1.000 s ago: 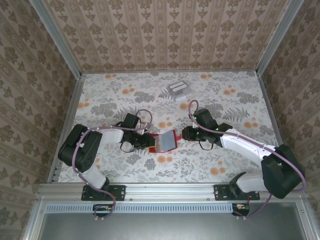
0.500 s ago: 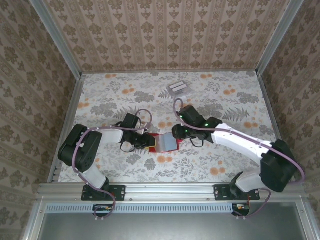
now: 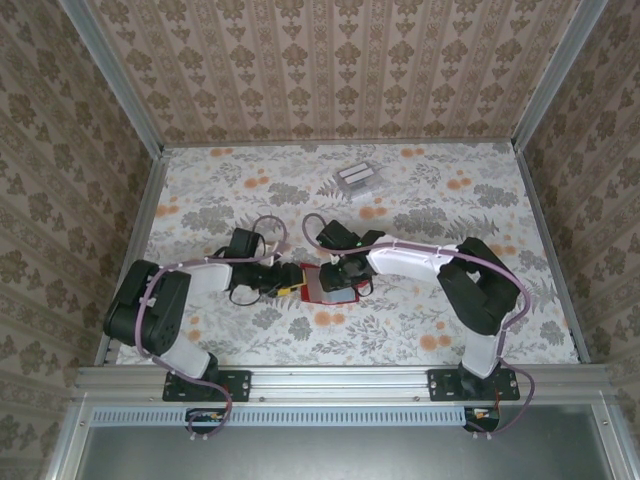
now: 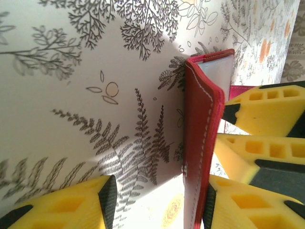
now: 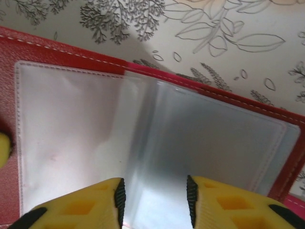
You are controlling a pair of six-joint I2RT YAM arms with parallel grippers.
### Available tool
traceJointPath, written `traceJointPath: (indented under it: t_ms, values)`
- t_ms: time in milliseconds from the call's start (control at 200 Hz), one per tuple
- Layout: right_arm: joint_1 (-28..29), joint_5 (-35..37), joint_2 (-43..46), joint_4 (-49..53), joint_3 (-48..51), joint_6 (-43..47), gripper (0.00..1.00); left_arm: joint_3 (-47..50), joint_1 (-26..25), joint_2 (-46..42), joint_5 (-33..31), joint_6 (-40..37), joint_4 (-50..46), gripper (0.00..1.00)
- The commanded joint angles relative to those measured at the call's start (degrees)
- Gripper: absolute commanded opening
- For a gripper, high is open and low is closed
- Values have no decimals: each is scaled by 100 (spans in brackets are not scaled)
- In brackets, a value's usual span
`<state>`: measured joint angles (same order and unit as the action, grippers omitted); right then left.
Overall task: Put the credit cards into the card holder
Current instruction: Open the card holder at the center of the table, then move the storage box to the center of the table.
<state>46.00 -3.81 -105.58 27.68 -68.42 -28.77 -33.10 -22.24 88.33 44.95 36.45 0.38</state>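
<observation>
The card holder [image 3: 325, 285], a red bifold wallet, lies open on the floral table between both arms. In the left wrist view its red cover [image 4: 202, 143] stands on edge against my right-hand finger. My left gripper [image 4: 159, 195] is open, jaws wide apart, at the holder's left side [image 3: 287, 280]. My right gripper [image 3: 345, 270] hovers over the holder. It is open [image 5: 155, 191], its fingertips just above the greyish clear pockets [image 5: 157, 138]. The credit cards [image 3: 357, 178], silvery-grey with dark stripes, lie in a small pile far back on the table, away from both grippers.
The right gripper's yellow fingers [image 4: 267, 109] sit close to the right of the red cover in the left wrist view. Patterned walls [image 3: 320, 70] and metal rails [image 3: 140, 230] enclose the table. Open tabletop [image 3: 450, 300] lies right of the holder.
The right arm has swung left, from the holder's right edge to over its pockets. Both grippers have opened wider. The left gripper has let go of the red cover.
</observation>
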Motion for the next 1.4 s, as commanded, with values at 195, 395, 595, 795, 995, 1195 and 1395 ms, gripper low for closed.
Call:
traceJointPath:
  t_ms: [195,395,595,795,995,1195,1395]
  values:
    - [319,602,-584,836,-705,-199,52,252,417,-249,100,-96,-74,45]
    - [496,840,-822,881,-1020,-421,57,236,431,-128,140,2,102,43]
    - [533,978,-560,688,-995,-599,65,80,525,-150,137,-31,-59,43]
    - [521,1634,77,612,-794,-491,68,-90,656,-365,51,-96,-353,44]
    - [425,1985,711,394,-484,-393,70,-161,702,-617,-68,-173,-634,48]
    - [87,2160,984,263,-431,-291,70,-177,712,-700,-84,-230,-761,49]
    - [-536,1906,860,-219,-589,-272,71,-417,727,-862,-82,-542,-1263,52]
